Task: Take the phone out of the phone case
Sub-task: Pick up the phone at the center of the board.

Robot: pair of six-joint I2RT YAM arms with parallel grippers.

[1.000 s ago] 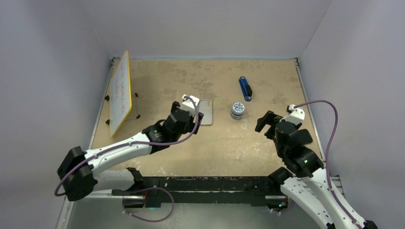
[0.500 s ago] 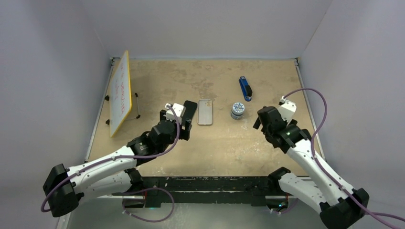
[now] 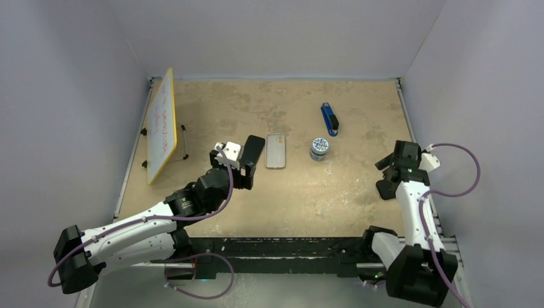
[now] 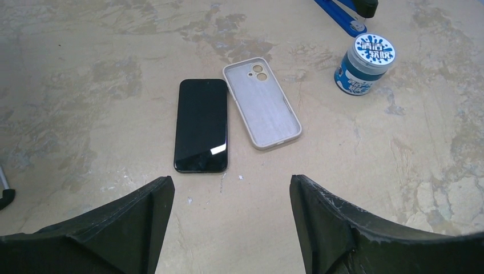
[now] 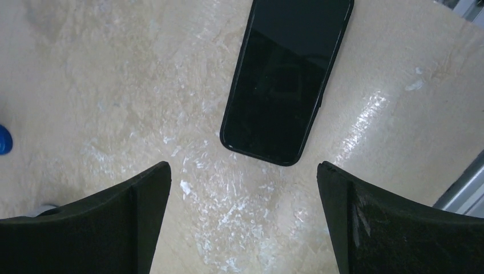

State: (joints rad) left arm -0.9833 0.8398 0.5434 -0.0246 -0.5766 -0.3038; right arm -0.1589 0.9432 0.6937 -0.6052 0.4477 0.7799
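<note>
Arm [image 3: 135,221] outstretched, left claw [image 4: 228,181] gapes near phone [image 4: 201,125].

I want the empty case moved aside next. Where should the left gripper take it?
Probably pinch the case by its long wall farthest from the phone, coming straight down and straddling it. The case lies flat, cavity up, with a raised rim; the phone crowds its other long wall.

A tan table [image 3: 308,192] fills the booth, its top mottled with darker patches and pale scuffs; plain pale-grey walls close it in on three sides, a back wall [image 3: 276,38], a left wall [image 3: 58,96] and a right wall [image 3: 487,83] (all faintly lilac); a black rail [image 3: 289,246] runs along the near edge; the light is soft and even, leaving a white sheen [image 5: 365,123] on the tabletop.
</note>
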